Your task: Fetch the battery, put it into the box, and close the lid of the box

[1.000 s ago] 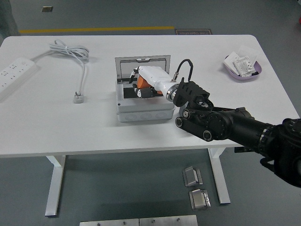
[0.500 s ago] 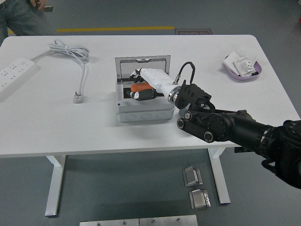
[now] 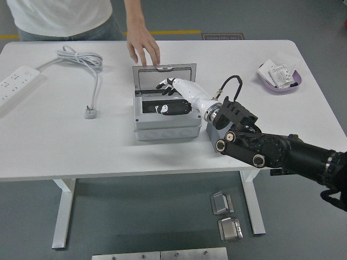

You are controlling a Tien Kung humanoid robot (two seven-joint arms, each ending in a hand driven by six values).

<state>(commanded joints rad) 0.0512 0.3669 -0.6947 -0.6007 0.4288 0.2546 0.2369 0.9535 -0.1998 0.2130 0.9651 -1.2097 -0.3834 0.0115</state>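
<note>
One view only, from the head camera. Box sits about mid-table, nearer the front edge than the back, lid propped up at its far side. Right hand is reaching in over the box's right rim, white shell with dark fingers loosely spread up near the lid's inner face, not clamped on anything that I can see. Something dark lies inside the box under that hand; can't tell if that's the battery or just more fingers, so I won't call it.

One person stands at the far side, one hand hanging with its fingertips just above the lid's top edge. Touching or not, can't say.

Room-wise: lots of bare table left of the box and along the front. Right arm fills the strip between the box and the right front corner.

Count: one box, one power strip at the left edge with one white cable and plug, and one purple tray of small packets far right, well apart from the box. Two metal pieces on the floor below.
</note>
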